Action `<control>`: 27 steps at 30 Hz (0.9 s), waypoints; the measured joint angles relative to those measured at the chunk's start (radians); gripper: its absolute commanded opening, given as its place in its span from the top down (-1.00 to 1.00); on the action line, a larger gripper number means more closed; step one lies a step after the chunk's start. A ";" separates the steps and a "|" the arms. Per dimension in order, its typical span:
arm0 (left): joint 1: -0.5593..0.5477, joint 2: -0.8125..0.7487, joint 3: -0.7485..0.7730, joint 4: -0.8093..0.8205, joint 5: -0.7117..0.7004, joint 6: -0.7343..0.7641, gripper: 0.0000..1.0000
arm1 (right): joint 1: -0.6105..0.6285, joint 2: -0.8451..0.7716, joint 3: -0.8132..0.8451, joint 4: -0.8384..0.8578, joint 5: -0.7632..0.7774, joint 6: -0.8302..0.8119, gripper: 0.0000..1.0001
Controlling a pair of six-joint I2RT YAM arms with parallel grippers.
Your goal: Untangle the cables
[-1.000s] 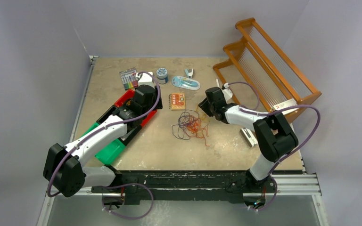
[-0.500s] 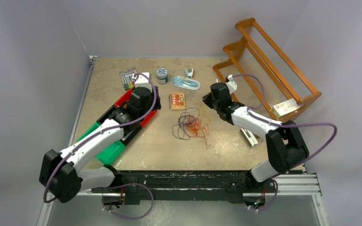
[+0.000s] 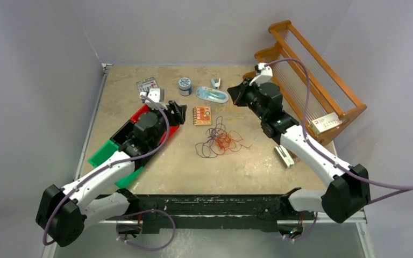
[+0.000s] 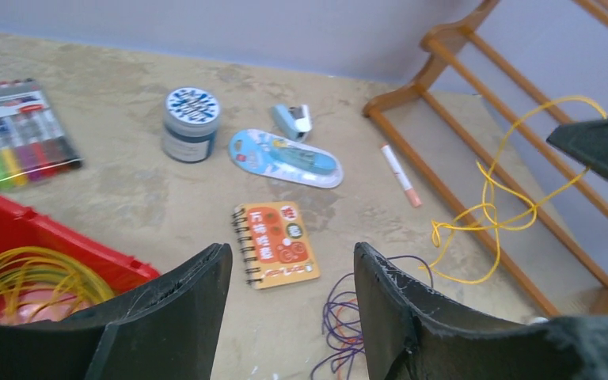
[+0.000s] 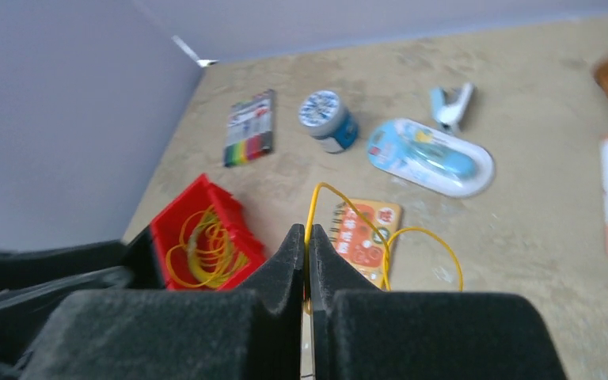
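Note:
A loose tangle of dark purple and orange cables [image 3: 219, 141] lies mid-table; its purple loops show in the left wrist view [image 4: 340, 328]. My right gripper [image 3: 237, 97] is raised behind the tangle and shut on a yellow cable [image 5: 348, 218], pinched between its pads [image 5: 307, 233]. The cable hangs in loops in the left wrist view [image 4: 491, 206]. My left gripper [image 3: 179, 113] is open and empty [image 4: 291, 252], at the red bin's far end, facing the notebook. The red bin [image 3: 141, 114] holds a bundle of yellow cables [image 5: 202, 245].
An orange notebook [image 3: 202, 115], a blue tin [image 3: 184, 85], a marker pack [image 3: 146, 86], a blue blister pack [image 3: 212, 95] and a small stapler [image 3: 215, 82] lie at the back. A wooden rack [image 3: 306, 80] stands at the right. Green bins [image 3: 105, 153] sit at the left.
My right gripper has risen almost straight up, drawing out a yellow cable. My left arm has raised its gripper a little and turned it at the red bin's end.

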 measured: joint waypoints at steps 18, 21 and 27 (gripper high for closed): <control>0.000 0.044 -0.235 0.748 0.297 0.053 -0.28 | 0.000 0.041 0.198 -0.007 -0.518 -0.296 1.00; 0.000 0.058 -0.235 0.813 0.314 0.053 -0.28 | 0.000 0.063 0.204 -0.027 -0.574 -0.325 1.00; 0.000 0.115 -0.229 0.876 0.356 0.071 -0.20 | 0.000 0.079 0.221 -0.056 -0.649 -0.352 1.00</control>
